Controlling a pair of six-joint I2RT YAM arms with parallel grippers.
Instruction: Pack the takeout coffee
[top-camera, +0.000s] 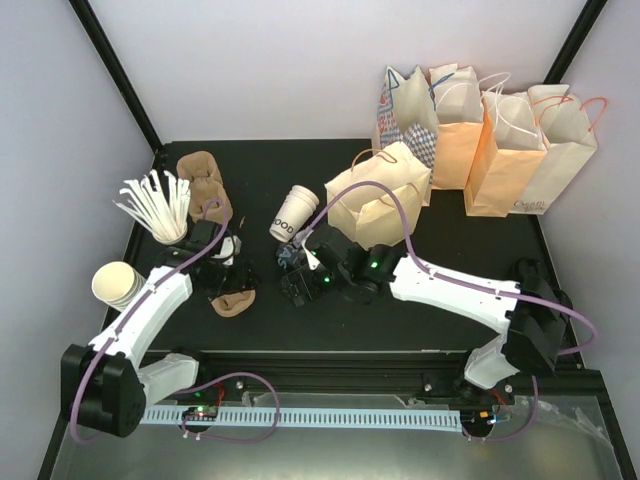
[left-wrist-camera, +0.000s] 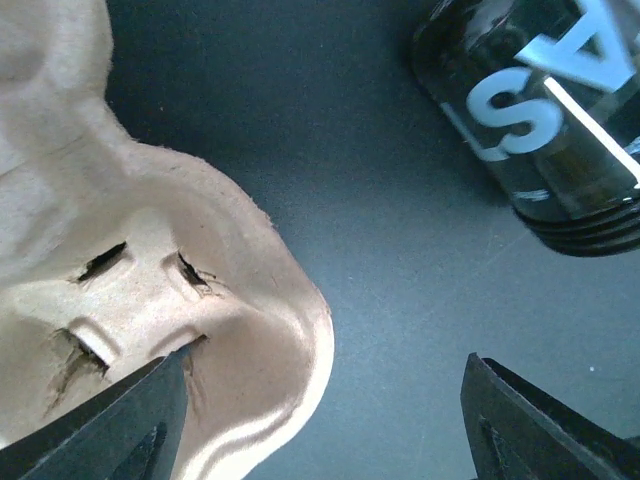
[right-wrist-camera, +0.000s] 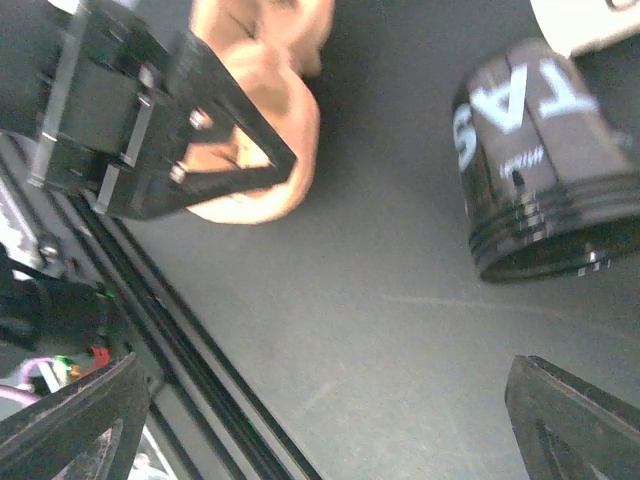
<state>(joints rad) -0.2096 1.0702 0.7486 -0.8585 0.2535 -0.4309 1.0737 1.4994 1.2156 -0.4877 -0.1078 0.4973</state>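
The takeout coffee cup (top-camera: 292, 213), white with black lettering, lies tilted on the black table behind both grippers; just its pale edge (right-wrist-camera: 590, 20) shows in the right wrist view. No lid shows on it. My left gripper (top-camera: 232, 270) (left-wrist-camera: 325, 420) is open, its left finger over the edge of a pulp carrier piece (left-wrist-camera: 150, 290) and bare table between the fingers. My right gripper (top-camera: 296, 288) (right-wrist-camera: 320, 420) hangs wide open over bare table, holding nothing. A black cup with pale lettering (left-wrist-camera: 545, 110) (right-wrist-camera: 540, 170) lies on its side between the grippers and the white cup.
The pulp carrier piece (top-camera: 232, 300) lies in front of the left gripper, with more carriers (top-camera: 205, 180) at the back left. A cup of straws (top-camera: 158, 208) and stacked cream cups (top-camera: 118, 283) stand left. A tan bag (top-camera: 375, 200) stands mid-table, and upright paper bags (top-camera: 500, 140) line the back right.
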